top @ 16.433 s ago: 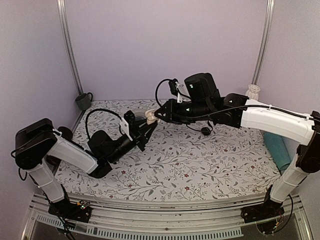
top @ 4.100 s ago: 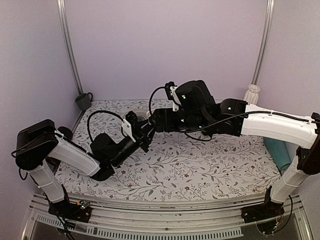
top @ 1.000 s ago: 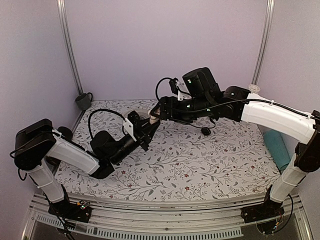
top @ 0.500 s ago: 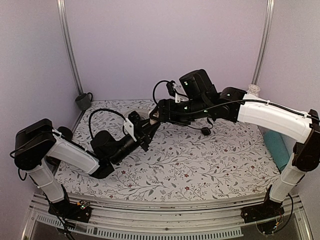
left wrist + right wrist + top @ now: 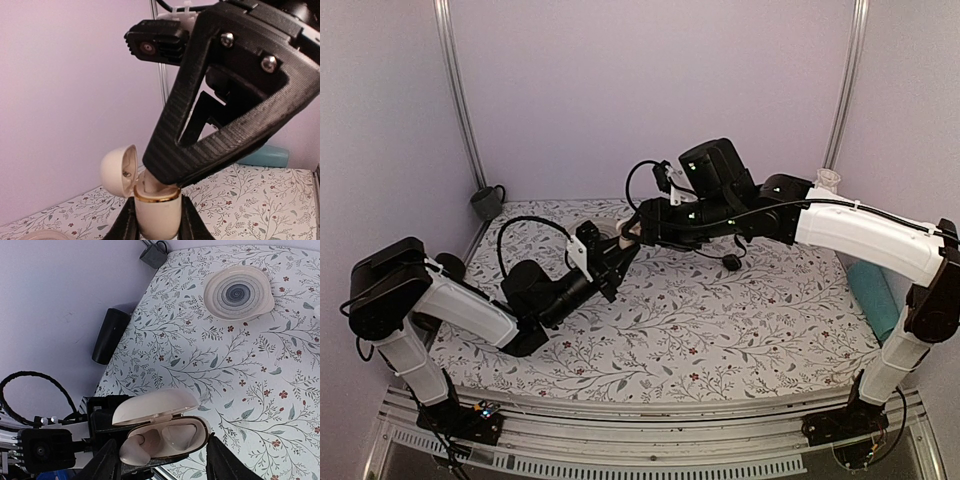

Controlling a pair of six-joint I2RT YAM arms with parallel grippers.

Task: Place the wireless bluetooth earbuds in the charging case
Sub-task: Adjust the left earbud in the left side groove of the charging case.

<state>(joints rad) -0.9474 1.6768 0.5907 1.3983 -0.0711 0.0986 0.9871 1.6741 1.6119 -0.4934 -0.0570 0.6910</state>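
The left gripper (image 5: 157,225) is clamped on the base of the charging case (image 5: 156,207), holding it up off the table with the lid (image 5: 116,170) swung open, just left of centre in the top view. The right gripper (image 5: 161,442) stands partly open, fingers (image 5: 222,462) astride the case, where one earbud (image 5: 134,450) pokes from its left-hand side, low in the right wrist view.

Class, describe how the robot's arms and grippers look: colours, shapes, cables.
The left arm and right arm have white shells on long links and black joints. Black cables loop near each wrist. The right gripper has black, ribbed, triangular fingers with silver screws.
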